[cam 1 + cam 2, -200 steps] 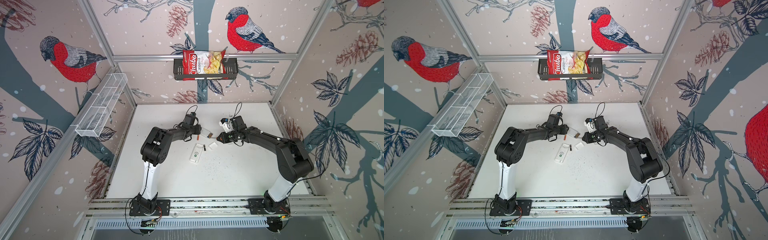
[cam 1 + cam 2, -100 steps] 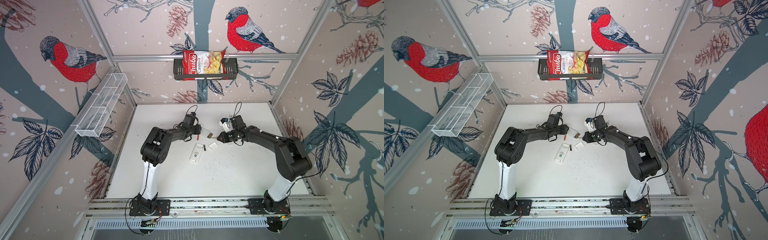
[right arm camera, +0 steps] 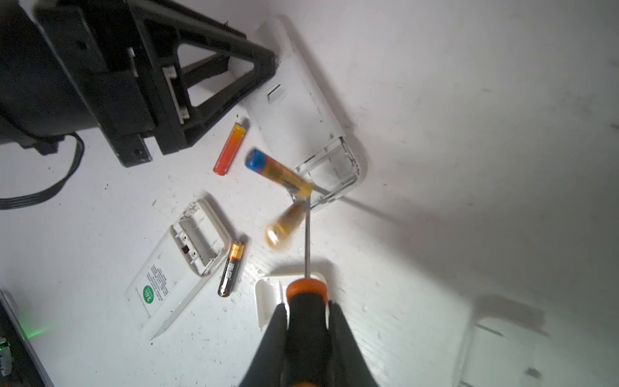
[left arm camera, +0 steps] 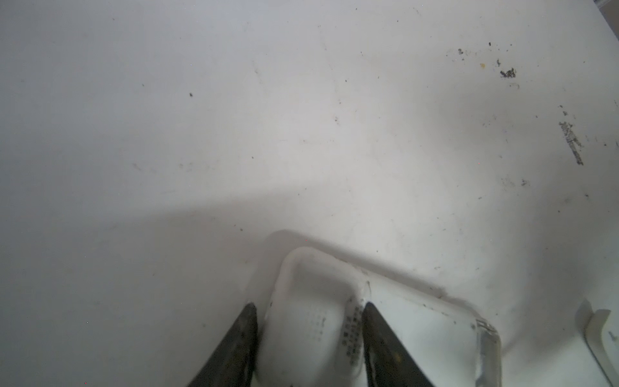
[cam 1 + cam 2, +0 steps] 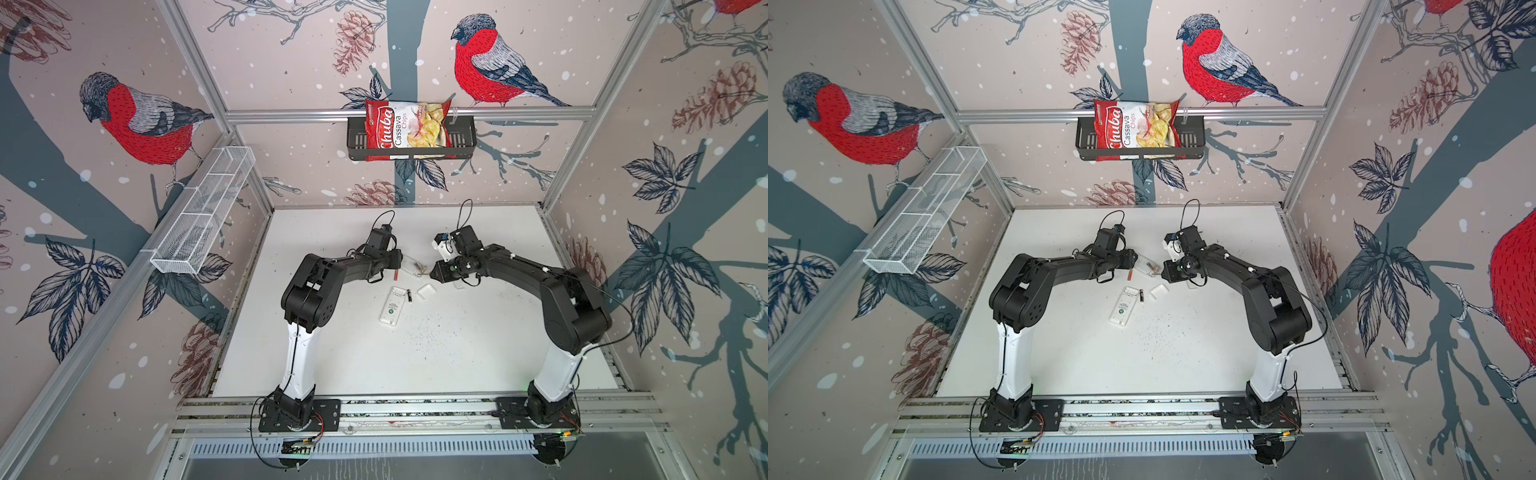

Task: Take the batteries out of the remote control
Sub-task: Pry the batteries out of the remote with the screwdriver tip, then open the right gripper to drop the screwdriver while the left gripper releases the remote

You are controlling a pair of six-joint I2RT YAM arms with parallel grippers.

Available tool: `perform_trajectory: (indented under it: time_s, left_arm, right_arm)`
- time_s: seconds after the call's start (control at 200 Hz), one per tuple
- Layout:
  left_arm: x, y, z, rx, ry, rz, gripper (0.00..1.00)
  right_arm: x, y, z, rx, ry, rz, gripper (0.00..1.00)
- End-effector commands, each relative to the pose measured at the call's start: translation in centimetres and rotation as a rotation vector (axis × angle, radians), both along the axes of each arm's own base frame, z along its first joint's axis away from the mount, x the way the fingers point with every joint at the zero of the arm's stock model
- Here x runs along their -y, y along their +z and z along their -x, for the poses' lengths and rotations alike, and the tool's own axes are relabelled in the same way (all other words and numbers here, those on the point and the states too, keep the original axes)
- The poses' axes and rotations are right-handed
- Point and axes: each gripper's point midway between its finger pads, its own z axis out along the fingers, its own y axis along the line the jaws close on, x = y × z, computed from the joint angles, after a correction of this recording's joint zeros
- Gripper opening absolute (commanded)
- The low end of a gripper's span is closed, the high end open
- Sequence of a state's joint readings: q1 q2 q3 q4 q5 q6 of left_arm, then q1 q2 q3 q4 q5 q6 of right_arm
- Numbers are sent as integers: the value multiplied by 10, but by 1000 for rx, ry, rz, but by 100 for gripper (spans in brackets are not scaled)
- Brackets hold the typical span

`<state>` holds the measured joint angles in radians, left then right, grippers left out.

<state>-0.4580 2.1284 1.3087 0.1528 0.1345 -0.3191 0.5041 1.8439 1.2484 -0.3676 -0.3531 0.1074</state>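
batteries 4 | remotes 2 | left fingers pinch remote | right fingers pinch screwdriver

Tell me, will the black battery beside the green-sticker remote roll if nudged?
Probably: the black battery is a smooth cylinder on its side on the table. The remote close beside it should stop it that way. Slim and glossy, it may slip when pinched.

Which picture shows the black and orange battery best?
The right wrist view: the black and orange cylindrical battery lies close, print visible. Both top views show a tiny dark sliver; the left wrist view misses it.
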Motion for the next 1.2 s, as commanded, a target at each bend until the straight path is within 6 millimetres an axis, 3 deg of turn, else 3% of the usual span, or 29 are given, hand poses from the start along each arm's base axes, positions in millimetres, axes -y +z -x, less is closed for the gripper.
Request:
perform_trajectory:
  time_s: [0.0, 0.555, 0.795, 1.016, 1.196]
  left_arm:
    - [4, -13, 17, -78, -39, 7, 49]
    - [3, -7, 15, -68, -26, 14, 51]
    - [0, 5, 13, -45, -10, 10, 69]
    - [-12, 17, 13, -21, 38, -18, 96]
    - [-23, 34, 16, 20, 86, -27, 97]
  right_arm:
    - [0, -6, 0, -10, 5, 56, 0]
    - [0, 20, -11, 62, -31, -41, 0]
    - [18, 44, -16, 169, -106, -146, 0]
    - [49, 51, -17, 259, -221, -168, 0]
    - [80, 42, -20, 345, -352, -136, 0]
